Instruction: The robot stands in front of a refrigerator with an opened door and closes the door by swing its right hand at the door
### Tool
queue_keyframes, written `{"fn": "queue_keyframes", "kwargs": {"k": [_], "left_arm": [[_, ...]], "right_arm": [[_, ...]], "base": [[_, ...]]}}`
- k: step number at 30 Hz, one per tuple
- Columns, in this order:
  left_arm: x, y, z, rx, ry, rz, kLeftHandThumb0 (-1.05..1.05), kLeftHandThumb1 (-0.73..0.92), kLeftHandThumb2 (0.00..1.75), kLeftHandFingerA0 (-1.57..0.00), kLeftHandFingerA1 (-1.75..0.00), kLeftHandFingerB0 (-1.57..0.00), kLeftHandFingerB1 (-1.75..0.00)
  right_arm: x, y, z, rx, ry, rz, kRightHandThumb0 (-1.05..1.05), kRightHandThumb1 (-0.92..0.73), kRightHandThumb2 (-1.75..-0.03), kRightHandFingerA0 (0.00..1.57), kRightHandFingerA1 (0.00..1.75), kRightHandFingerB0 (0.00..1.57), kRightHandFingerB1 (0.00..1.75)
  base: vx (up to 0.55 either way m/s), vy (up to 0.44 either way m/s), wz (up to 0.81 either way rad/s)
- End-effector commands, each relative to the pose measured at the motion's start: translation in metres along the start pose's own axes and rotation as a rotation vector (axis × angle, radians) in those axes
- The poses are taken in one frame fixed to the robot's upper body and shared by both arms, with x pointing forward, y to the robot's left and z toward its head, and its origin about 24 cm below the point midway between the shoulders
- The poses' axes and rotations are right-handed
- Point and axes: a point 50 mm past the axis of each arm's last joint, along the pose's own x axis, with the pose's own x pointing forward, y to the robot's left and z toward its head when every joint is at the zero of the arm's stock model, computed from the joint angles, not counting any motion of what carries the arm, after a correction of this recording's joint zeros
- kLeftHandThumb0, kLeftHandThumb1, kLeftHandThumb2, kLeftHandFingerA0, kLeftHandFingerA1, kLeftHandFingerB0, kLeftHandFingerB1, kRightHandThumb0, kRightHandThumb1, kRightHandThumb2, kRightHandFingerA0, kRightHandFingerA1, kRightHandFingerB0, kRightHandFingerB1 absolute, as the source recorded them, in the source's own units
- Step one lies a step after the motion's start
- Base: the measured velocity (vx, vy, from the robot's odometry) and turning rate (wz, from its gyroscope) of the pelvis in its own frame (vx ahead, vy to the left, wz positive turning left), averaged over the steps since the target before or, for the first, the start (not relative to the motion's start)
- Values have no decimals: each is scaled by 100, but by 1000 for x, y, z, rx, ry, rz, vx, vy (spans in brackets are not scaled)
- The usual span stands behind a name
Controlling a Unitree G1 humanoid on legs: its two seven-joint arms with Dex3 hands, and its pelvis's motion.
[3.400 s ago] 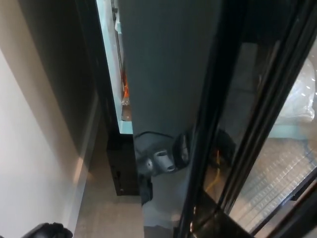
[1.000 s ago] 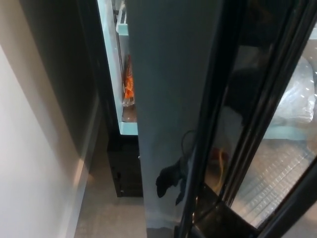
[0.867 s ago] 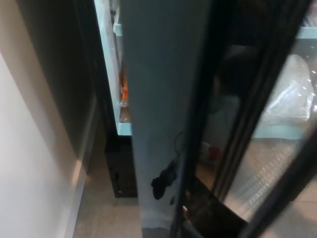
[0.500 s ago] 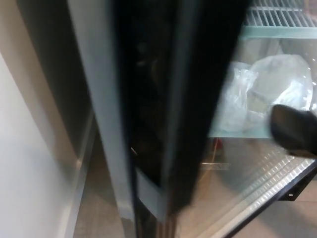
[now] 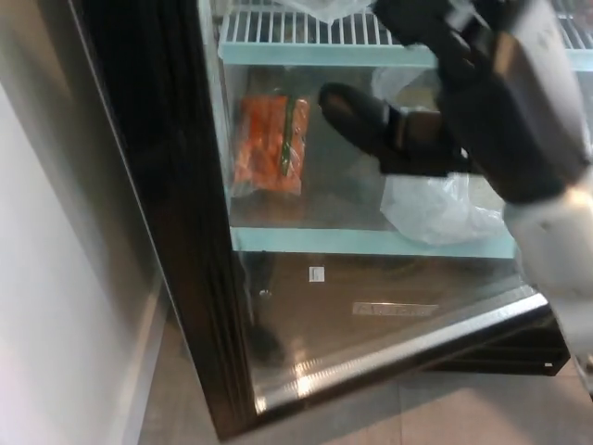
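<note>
Along the left we see a pale wall (image 5: 56, 278) running away from us, with a strip of grey floor (image 5: 176, 399) at its foot that widens into tiles toward the near right. The gap between wall and refrigerator (image 5: 139, 111) is narrow, so we judge there is little room to step sideways there.

Next comes the door (image 5: 352, 315), a large glass panel in a dark frame, its upright edge standing at the near left and its lower rail slanting across the near right. We look through the glass at the shelves, but the door is still partly open. We judge it stiff and fairly heavy, swinging freely on its hinge, with a smooth, slippery and breakable pane. A push is better placed on the frame than mid-glass, flat and firm rather than a sharp knock.

Behind the glass a packet of carrots (image 5: 271, 144) lies on the left of a pale green shelf (image 5: 371, 243), under a white wire shelf (image 5: 306, 28). A crumpled clear bag (image 5: 445, 209) sits to the right of it.

Our right hand (image 5: 380, 125) reaches in from the upper right, fingers extended together toward the left and holding nothing, in front of the glass; whether it touches we cannot tell. Our left hand does not show.
</note>
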Motion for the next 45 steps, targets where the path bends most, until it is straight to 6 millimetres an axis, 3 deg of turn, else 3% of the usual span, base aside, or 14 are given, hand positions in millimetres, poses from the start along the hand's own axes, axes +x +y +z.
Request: {"fn": "queue_keyframes", "kwargs": {"k": [1, 2, 3, 4, 5, 11, 24, 37, 38, 39, 40, 41, 42, 45], "left_arm": [[4, 19, 13, 26, -22, 4, -52, 75, 63, -31, -33, -26, -30], [4, 20, 14, 28, -25, 5, -52, 75, 63, -31, -33, -26, -30], [5, 21, 15, 26, -26, 2, -52, 76, 63, -32, -33, -24, -29], [5, 22, 16, 22, -25, -4, -52, 76, 63, -32, -33, -24, -29], [5, 23, 18, 29, -32, -7, -51, 76, 62, -33, -33, -25, -29], [6, 18, 22, 30, -53, -29, -51, 76, 63, -31, -33, -24, -29], [6, 12, 17, 32, -22, -47, -52, 75, 63, -29, -32, -24, -29], [6, 15, 17, 31, -26, -47, -50, 74, 62, -37, -34, -25, -29], [6, 15, 16, 27, -22, -49, -57, 65, 79, -28, -41, -21, -38], [5, 15, 14, 21, -19, -51, -57, 65, 79, -28, -41, -21, -38], [5, 14, 12, 17, -14, -51, -50, 74, 62, -36, -34, -24, -29], [4, 13, 11, 14, -11, -51, -50, 74, 62, -36, -34, -24, -29], [4, 13, 8, 11, -7, -49, -55, 64, 78, -29, -41, -22, -38], [2, 14, 3, 0, 2, -48, -49, 74, 63, -31, -33, -25, -29]], "right_arm": [[-66, 46, -146, -469, 619, 732, -67, -86, -66, 21, 29, 17, 28], [-68, 44, -148, -471, 624, 735, -67, -86, -66, 21, 29, 17, 28], [-74, 40, -149, -468, 635, 740, -34, -56, -110, 0, 47, 0, 47], [-79, 38, -151, -464, 645, 744, -34, -56, -110, 0, 47, 0, 47], [-86, 34, -151, -466, 642, 745, -66, -86, -66, 23, 29, 20, 28], [-117, 22, -147, -467, 624, 780, -63, -84, -66, 24, 29, 22, 29], [-203, 30, -122, -325, 681, 898, -60, -84, -65, 24, 30, 23, 30], [-309, 36, -86, -116, 1012, 847, -59, -83, -65, 30, 33, 25, 30], [-323, 38, -81, -87, 1069, 842, -59, -82, -64, 32, 34, 26, 30], [-337, 41, -75, -58, 1128, 838, -59, -82, -64, 32, 34, 26, 30], [-348, 43, -70, -41, 1177, 847, -60, -81, -64, 32, 33, 26, 30], [-354, 44, -67, -32, 1206, 852, -60, -81, -64, 32, 33, 26, 30], [-367, 47, -62, -15, 1265, 869, -59, -81, -65, 30, 33, 27, 30], [-396, 52, -49, 13, 1394, 920, -55, -80, -64, 29, 33, 29, 31]], "base": [[0, 0, 0], [0, 0, 0], [0, 0, 0], [0, 0, 0], [0, 0, 0], [0, 0, 0], [0, 0, 0], [0, 0, 0], [0, 0, 0], [0, 0, 0], [0, 0, 0], [0, 0, 0], [0, 0, 0], [0, 0, 0]]}}
